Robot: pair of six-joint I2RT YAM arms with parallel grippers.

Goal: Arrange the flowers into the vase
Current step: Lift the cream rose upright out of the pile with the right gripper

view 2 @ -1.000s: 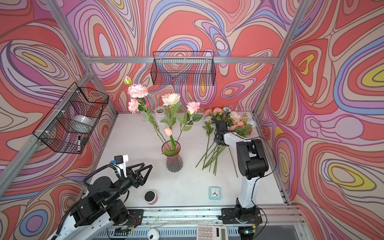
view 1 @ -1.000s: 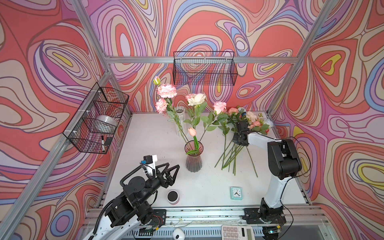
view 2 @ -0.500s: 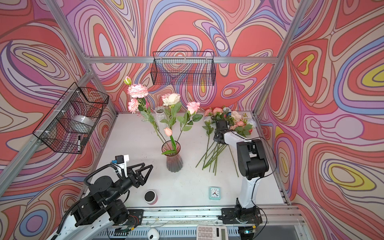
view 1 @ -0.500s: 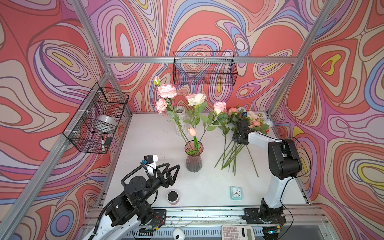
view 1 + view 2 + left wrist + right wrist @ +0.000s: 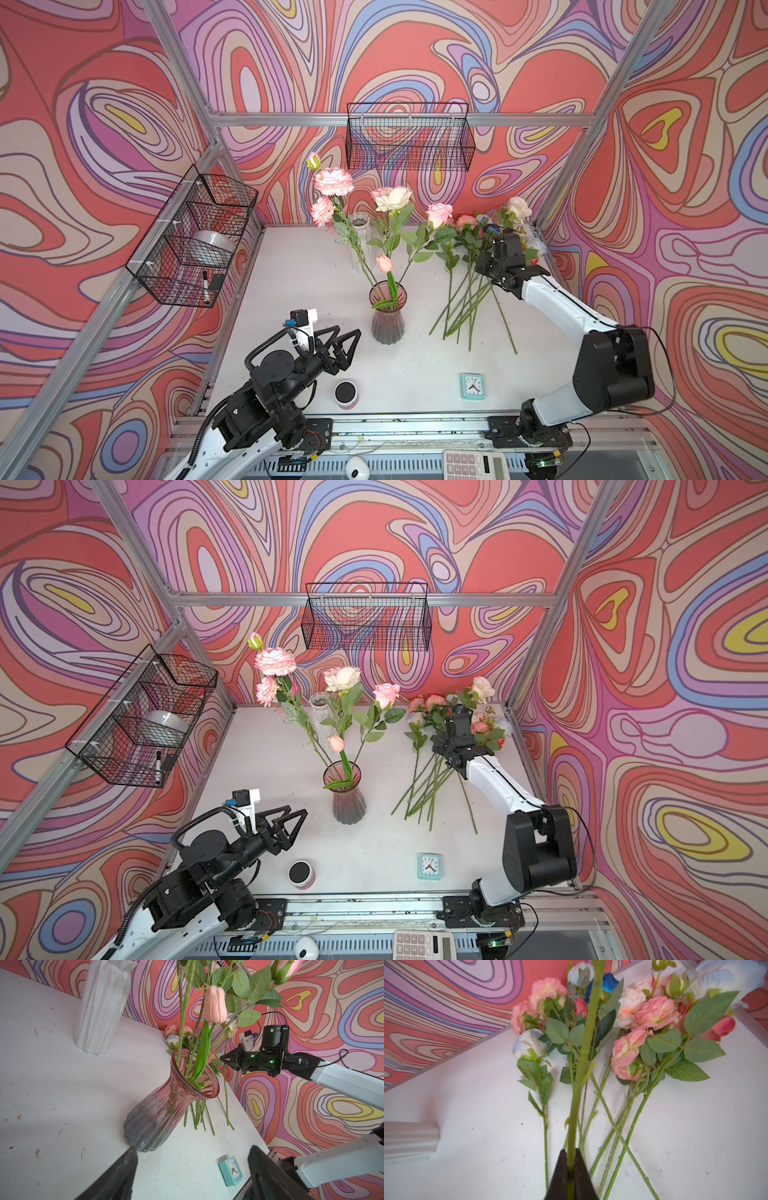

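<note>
A pink-and-grey glass vase (image 5: 387,316) (image 5: 344,796) (image 5: 166,1101) stands mid-table and holds several flowers (image 5: 390,199) with pink, cream and peach heads. More flowers (image 5: 467,291) (image 5: 652,1012) lie in a loose pile at the back right, heads toward the wall. My right gripper (image 5: 484,266) (image 5: 442,746) (image 5: 570,1159) is over that pile, shut on one green stem (image 5: 581,1059) that runs out of the wrist view. My left gripper (image 5: 347,336) (image 5: 192,1149) hovers open and empty, near the front left of the vase.
A white ribbed vase (image 5: 360,241) stands behind the glass one. A teal clock (image 5: 473,385) and a small round speaker (image 5: 346,392) sit near the front edge. Wire baskets hang on the back wall (image 5: 409,137) and the left wall (image 5: 195,237).
My right gripper has shut on a stem in the pile and lifted it a little; a cream rose head at the back right has risen. The left arm has not moved.
</note>
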